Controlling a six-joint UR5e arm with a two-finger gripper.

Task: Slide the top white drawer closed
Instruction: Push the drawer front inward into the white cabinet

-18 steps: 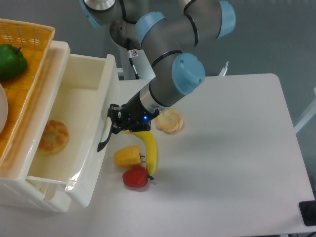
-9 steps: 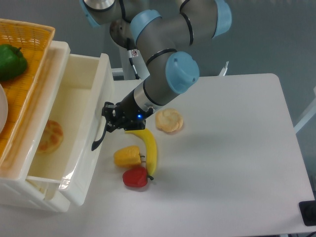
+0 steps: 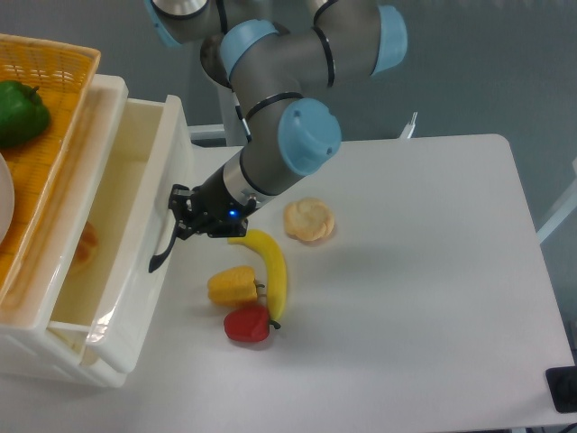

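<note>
We see our black claw point(image 3: 180, 219) against black curved handle point(image 3: 163, 247) of glossy white plastic top drawer point(image 3: 135, 262), part open; claw opening: cannot tell. Yellow banana point(image 3: 273, 271) near on white desk point(image 3: 424, 271).

Arm folded down from the upper left, wrist angled left and downward; black claw point(image 3: 180, 221) low (finger spacing indiscernible).

The gripper point(image 3: 180, 219) presses against the front of the top white drawer point(image 3: 135, 271), right at its black handle point(image 3: 165, 244); whether the jaws are parted is hard to tell. The drawer is partly open, a bun point(image 3: 84, 249) inside. On the bench point(image 3: 424, 298) lie a banana point(image 3: 273, 271), yellow pepper point(image 3: 233, 286), red pepper point(image 3: 247, 325) and a pastry point(image 3: 309, 220).
</note>
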